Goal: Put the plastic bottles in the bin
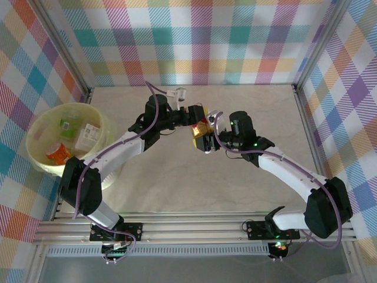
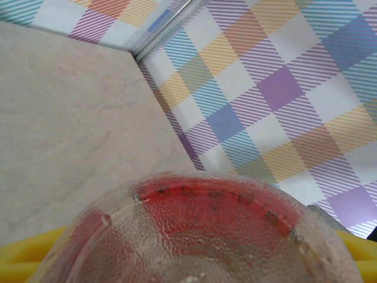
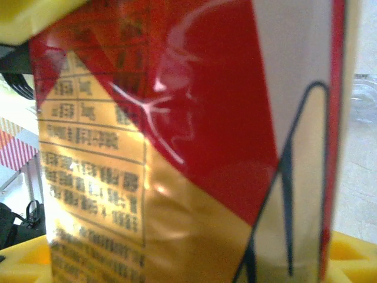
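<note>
At the centre of the overhead view, the two arms meet above the table with one of the plastic bottles, a red-and-gold bottle, between them. The left gripper reaches in from the left and the right gripper from the right, and both touch the bottle. The bottle is in the air, well apart from the bin.

The bin stands at the left edge of the frame, beside the left arm's base. It contains an orange-labelled bottle, a green-labelled bottle and a white-labelled bottle.

In the left wrist view, the dimpled clear base of the red-and-gold bottle occupies the lower half of the frame. The yellow fingers press against it at the lower left and lower right, so the left gripper is closed on the bottle. The plaid wall fills the upper right.

In the right wrist view, the label of the red-and-gold bottle spans the frame, with printed text at the left. The yellow pads sit at the two bottom corners against the bottle, so the right gripper also grasps it.
</note>
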`<state>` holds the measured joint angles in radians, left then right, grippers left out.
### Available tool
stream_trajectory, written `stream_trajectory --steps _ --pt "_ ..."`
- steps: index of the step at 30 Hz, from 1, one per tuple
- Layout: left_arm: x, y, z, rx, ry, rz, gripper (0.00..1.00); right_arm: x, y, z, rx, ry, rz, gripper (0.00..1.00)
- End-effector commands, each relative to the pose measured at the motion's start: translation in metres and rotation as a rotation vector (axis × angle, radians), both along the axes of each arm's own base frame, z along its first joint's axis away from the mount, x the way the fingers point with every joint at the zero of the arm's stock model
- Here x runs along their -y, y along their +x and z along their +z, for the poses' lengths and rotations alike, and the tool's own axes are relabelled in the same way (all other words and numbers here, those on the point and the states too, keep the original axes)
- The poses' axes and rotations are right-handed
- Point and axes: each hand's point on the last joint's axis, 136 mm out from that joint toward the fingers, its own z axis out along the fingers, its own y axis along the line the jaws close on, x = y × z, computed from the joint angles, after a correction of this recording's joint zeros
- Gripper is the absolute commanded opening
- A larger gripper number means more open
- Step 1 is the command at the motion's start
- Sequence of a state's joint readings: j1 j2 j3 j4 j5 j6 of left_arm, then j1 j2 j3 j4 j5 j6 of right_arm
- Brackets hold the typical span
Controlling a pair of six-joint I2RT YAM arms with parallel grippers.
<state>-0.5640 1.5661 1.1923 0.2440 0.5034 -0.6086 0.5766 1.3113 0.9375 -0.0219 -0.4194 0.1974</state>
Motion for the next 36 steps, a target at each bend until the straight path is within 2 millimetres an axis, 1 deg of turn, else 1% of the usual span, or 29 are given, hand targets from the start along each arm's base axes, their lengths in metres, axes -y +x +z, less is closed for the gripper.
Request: stream_trajectory --steps 1,3,4,5,7,11,14,17,19,23,28,33,36 --pt "0.005 -0.022 0.009 0.055 0.006 -0.067 0.61 -0.006 0.005 0.035 0.086 0.061 0.005 0.60" --pt "-0.002 -0.015 0.006 0.045 0.031 -0.006 0.59 -0.003 0.006 0.035 0.101 0.053 -0.008 0.75" --pt "-0.007 -0.011 0.004 0.037 0.047 0.034 0.59 -0.002 0.005 0.035 0.116 0.047 -0.012 0.86" --pt "-0.011 -0.007 0.001 0.029 0.062 0.070 0.59 0.002 0.006 0.035 0.130 0.041 -0.028 0.93" --pt "-0.019 -0.001 -0.001 0.021 0.082 0.132 0.59 0.008 0.007 0.036 0.158 0.032 -0.061 1.00" --pt "-0.035 0.005 -0.002 0.015 0.107 0.230 0.58 0.029 0.009 0.039 0.217 0.026 -0.170 1.00" --pt "-0.049 0.008 -0.001 0.019 0.140 0.301 0.57 0.045 0.008 0.045 0.303 0.053 -0.248 1.00" --pt "-0.060 0.007 0.007 0.051 0.153 0.347 0.57 0.060 0.009 0.054 0.370 0.056 -0.320 1.00" --pt "-0.068 0.005 0.014 0.080 0.162 0.377 0.57 0.065 0.010 0.057 0.387 0.035 -0.335 1.00" --pt "-0.092 -0.003 0.035 0.145 0.204 0.454 0.57 0.066 0.010 0.055 0.392 0.001 -0.335 1.00" --pt "-0.129 -0.018 0.059 0.205 0.278 0.563 0.57 0.065 0.014 0.055 0.423 0.026 -0.342 1.00" --pt "-0.176 -0.041 0.090 0.256 0.444 0.680 0.57 0.061 0.017 0.055 0.439 0.036 -0.334 1.00" --pt "-0.197 -0.056 0.112 0.311 0.492 0.720 0.57 0.061 0.019 0.054 0.466 0.050 -0.341 1.00"
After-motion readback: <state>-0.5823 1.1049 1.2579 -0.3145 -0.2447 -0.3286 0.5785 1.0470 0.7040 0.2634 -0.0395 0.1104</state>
